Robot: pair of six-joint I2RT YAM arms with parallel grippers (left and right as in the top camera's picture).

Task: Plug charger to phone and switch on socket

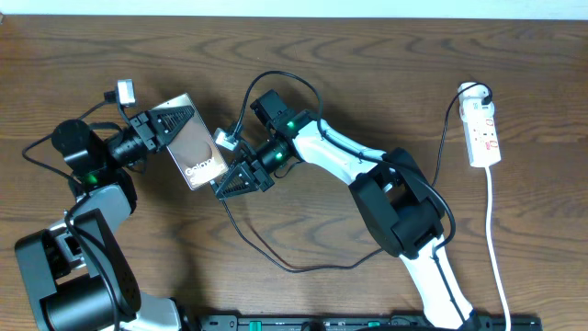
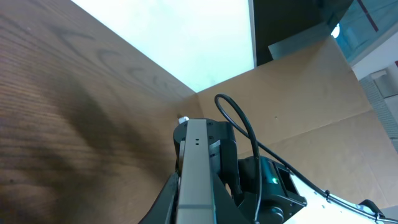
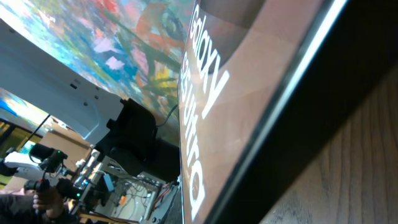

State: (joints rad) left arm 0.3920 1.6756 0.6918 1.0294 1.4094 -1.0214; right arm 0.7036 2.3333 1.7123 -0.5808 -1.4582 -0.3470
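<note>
Clamping the far-left end of the phone [image 1: 195, 152], the left gripper [image 1: 168, 126] has its two fingers closed on the slab. Just to its right, the right gripper [image 1: 234, 181] is fully closed, its tips close against the phone's near-right edge. The charger [image 1: 276, 261] runs from those tips in a thin black loop toward the near side of the table [image 1: 386, 55], but whether it is pinched between the fingers cannot be told. By count there are two arms, two grippers, one phone, one charger and one socket [image 1: 484, 134]. The socket is a white strip with red switch marks lying well apart at the far right, its single white cord [image 1: 497, 248] trailing toward the near edge. Only the overhead view shows the socket, its cord and the cable loop. The left wrist view gives the phone edge-on – a pale grey strip rising between its own fingers, with the right arm's dark body and a green light behind it. The right wrist view is about half filled by the phone's glossy face, with white "Galaxy" lettering – a sliver of wood grain shows at the lower right, and its own fingers cannot be made out.
</note>
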